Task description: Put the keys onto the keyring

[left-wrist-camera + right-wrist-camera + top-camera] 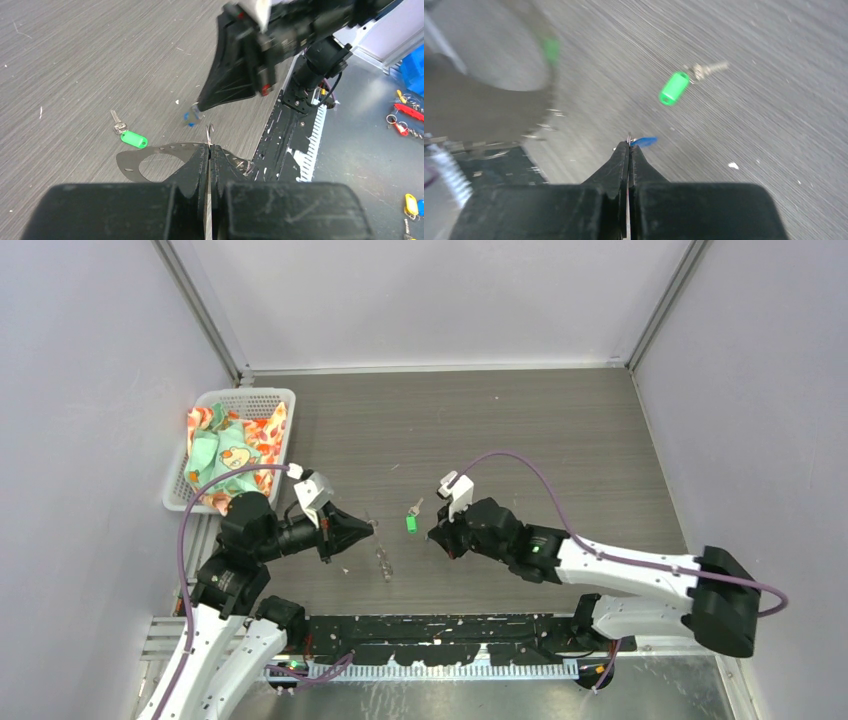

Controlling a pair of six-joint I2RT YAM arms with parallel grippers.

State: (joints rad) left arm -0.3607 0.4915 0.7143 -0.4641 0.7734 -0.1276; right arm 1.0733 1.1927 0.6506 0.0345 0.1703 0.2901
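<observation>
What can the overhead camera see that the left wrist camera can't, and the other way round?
Only overhead: the white basket holding colourful cloth, by the left wall.
Only the left wrist: the blue key pinched at the right gripper tip, and loose coloured tags beyond the table edge.
Both: the green key lying on the table, and the left gripper shut on the keyring.

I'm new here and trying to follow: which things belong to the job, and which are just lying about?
Part of the job: keyring, pinched in the left hand; blue key, in the right hand; green key, loose on the table.
Just lying about: white basket; patterned cloth inside it.
</observation>
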